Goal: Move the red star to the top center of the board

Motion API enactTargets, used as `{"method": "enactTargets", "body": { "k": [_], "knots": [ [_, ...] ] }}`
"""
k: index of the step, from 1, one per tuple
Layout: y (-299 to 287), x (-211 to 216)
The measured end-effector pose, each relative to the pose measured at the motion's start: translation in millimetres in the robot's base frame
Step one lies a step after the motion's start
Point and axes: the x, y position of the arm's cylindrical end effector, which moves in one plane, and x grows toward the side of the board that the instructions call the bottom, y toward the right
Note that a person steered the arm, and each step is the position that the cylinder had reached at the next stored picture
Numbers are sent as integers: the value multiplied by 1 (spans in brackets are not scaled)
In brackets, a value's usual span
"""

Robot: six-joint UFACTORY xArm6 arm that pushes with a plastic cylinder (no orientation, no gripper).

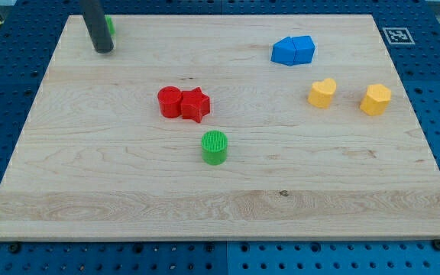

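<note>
The red star [195,104] lies a little left of the board's middle, touching a red cylinder [169,101] on its left. My tip [103,49] is at the board's top left, well up and left of the red star. A green block [109,24] is mostly hidden behind the rod.
A green cylinder [215,147] stands just below the red star. Two blue blocks [293,50] sit together at the top right. A yellow heart-like block [322,92] and a yellow hexagon block [376,99] lie at the right. The wooden board [220,206] has an edge all round.
</note>
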Motion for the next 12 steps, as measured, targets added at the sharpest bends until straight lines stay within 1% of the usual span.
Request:
{"method": "enactTargets", "body": {
  "k": [1, 3, 4, 6, 8, 9, 10, 12],
  "knots": [
    [0, 26],
    [3, 94],
    [15, 120],
    [93, 134],
    [139, 185],
    [178, 177],
    [184, 163],
    [178, 146]
  ]
}}
